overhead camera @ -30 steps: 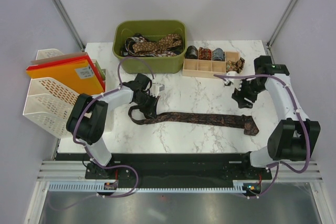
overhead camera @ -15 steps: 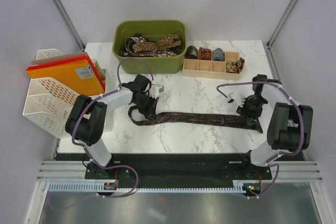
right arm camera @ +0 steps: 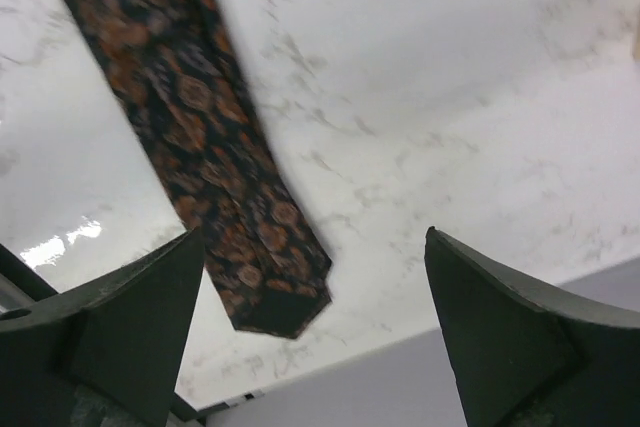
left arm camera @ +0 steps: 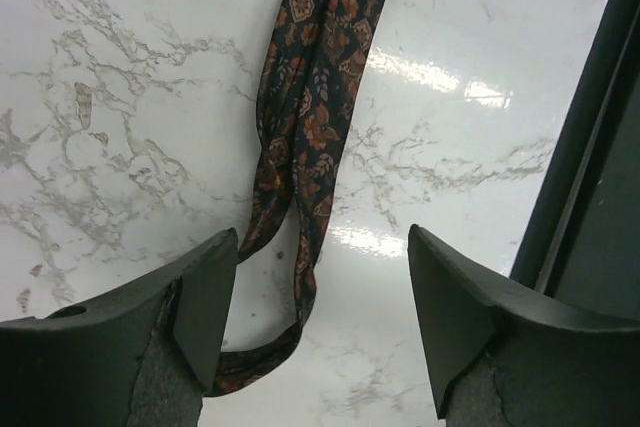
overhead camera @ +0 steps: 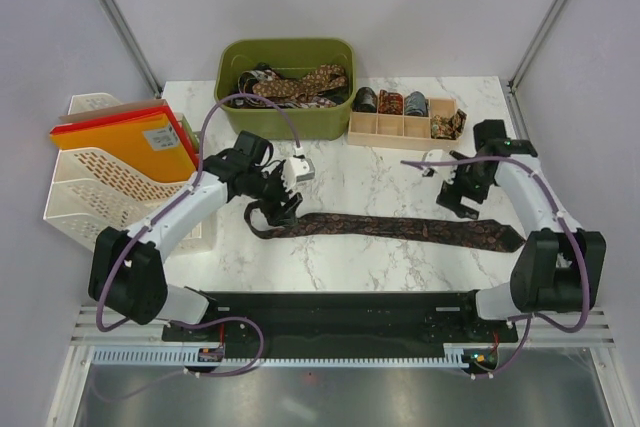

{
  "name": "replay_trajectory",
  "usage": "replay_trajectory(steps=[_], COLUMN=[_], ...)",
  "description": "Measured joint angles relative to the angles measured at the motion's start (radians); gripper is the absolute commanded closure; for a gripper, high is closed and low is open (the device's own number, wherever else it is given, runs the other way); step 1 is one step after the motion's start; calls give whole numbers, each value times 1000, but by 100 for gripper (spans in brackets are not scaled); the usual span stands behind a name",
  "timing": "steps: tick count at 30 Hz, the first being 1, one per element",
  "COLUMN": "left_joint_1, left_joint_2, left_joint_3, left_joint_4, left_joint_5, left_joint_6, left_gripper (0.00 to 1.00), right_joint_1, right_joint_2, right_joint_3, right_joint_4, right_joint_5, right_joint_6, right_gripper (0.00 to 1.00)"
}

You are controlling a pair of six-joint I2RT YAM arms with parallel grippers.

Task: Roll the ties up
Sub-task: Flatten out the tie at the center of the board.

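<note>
left: our left gripper [left arm camera: 318, 239] just let go of the tie [overhead camera: 400, 227], jaws wide over its looped narrow end | middle: tie now stretched flat across the surface [overhead camera: 350, 177] | right: right gripper [right arm camera: 315, 237] wide too, off the freshly unfolded wide tip | looks ready for rolling, we reckon

Long tie [overhead camera: 390, 228]: dark, small orange-brown print, flat on table [overhead camera: 380, 182], stretched left to right along near side. Wide pointed tip at right; narrow end at left doubled into loose loop. I count three rolled ties [overhead camera: 390, 102] side by side in tray [overhead camera: 400, 140], far right; bunched tie [overhead camera: 447, 124] in its rightmost compartment. Tangled loose ties [overhead camera: 295, 85] fill bin [overhead camera: 285, 47], far centre.
</note>
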Motion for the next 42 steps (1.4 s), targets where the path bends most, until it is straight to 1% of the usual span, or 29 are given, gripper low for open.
replay_trajectory(steps=[3, 5, 7, 12, 13, 14, 15, 17, 19, 22, 26, 32, 34, 36, 37, 38, 40, 41, 42], left_joint_1=[2, 4, 9, 63, 84, 98, 117, 148, 178, 207, 210, 209, 209, 209, 209, 209, 209, 209, 209], left_joint_2=[0, 0, 0, 32, 51, 64, 75, 92, 101, 117, 154, 238, 245, 244, 244, 244, 244, 245, 245], left_joint_3=[-1, -14, -29, -21, -10, -6, -6, -6, -6, -2, 3, 9, 9, 9, 9, 9, 14, 20, 31], left_joint_4=[-48, -72, -84, -127, -138, -142, -145, -155, -165, -174, -179, -232, -253, -270, -278, -287, -312, -328, -341], left_joint_5=[-19, -38, -58, -105, -122, -135, -148, -166, -164, -160, -159, -195, -206, -219, -222, -223, -219, -216, -211], left_joint_6=[174, 293, 388, 596, 655, 695, 745, 859, 950, 1088, 1229, 1318, 1329, 1337, 1341, 1344, 1348, 1345, 1337], left_gripper=[23, 23, 26, 26, 24, 17, 5, 0, 0, 0, 0, 2, 5, 14, 20, 34, 47, 56, 61], right_joint_1=[111, 158, 183, 188, 188, 188, 188, 188, 188, 188, 188, 176, 171, 166, 162, 158, 148, 144, 139], right_joint_2=[-51, -49, -39, 17, 32, 42, 54, 75, 84, 85, 92, 106, 111, 115, 116, 116, 117, 117, 117], right_joint_3=[-115, -179, -227, -277, -285, -290, -293, -296, -296, -296, -293, -281, -277, -274, -274, -274, -272, -272, -272], right_joint_4=[45, 77, 112, 204, 225, 237, 245, 258, 260, 257, 249, 236, 230, 227, 225, 225, 222, 220, 218], right_joint_5=[-11, -8, 3, 50, 62, 68, 75, 85, 88, 89, 89, 89, 89, 90, 89, 90, 91, 92, 93], right_joint_6=[37, 59, 78, 95, 95, 95, 94, 93, 93, 91, 87, 77, 75, 70, 68, 67, 61, 58, 54], right_gripper=[2, 2, 2, 7, 8, 9, 9, 12, 16, 18, 21, 25, 26, 27, 29, 30, 33, 34, 35])
